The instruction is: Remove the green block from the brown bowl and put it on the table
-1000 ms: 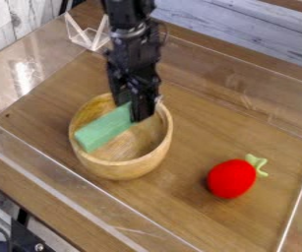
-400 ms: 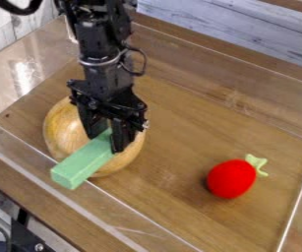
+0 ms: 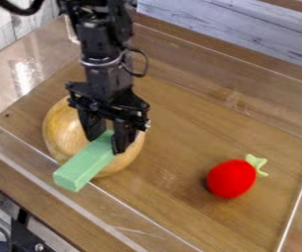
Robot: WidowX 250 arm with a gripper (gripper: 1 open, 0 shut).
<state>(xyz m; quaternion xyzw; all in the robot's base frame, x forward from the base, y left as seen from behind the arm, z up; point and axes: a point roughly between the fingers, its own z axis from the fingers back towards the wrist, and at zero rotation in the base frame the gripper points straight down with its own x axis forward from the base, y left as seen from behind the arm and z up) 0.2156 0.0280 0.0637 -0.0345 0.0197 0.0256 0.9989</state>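
Note:
My gripper (image 3: 108, 138) points down over the brown bowl (image 3: 64, 128) and is shut on the upper end of the green block (image 3: 77, 169). The block slopes down to the front left, and its lower end reaches past the bowl's front edge over the table (image 3: 206, 118). Whether that end touches the table I cannot tell. The bowl shows as a rounded light-brown shape behind the fingers. Its inside is partly hidden from this view.
A red strawberry-like toy (image 3: 232, 178) with a green stem lies on the table at the front right. A clear acrylic wall (image 3: 22, 148) runs around the table's edges, close to the bowl's left side.
The gripper has moved left and toward the front with the green block, which now hangs out past the bowl's front edge. The bowl has shifted left and still shows part of its inside.

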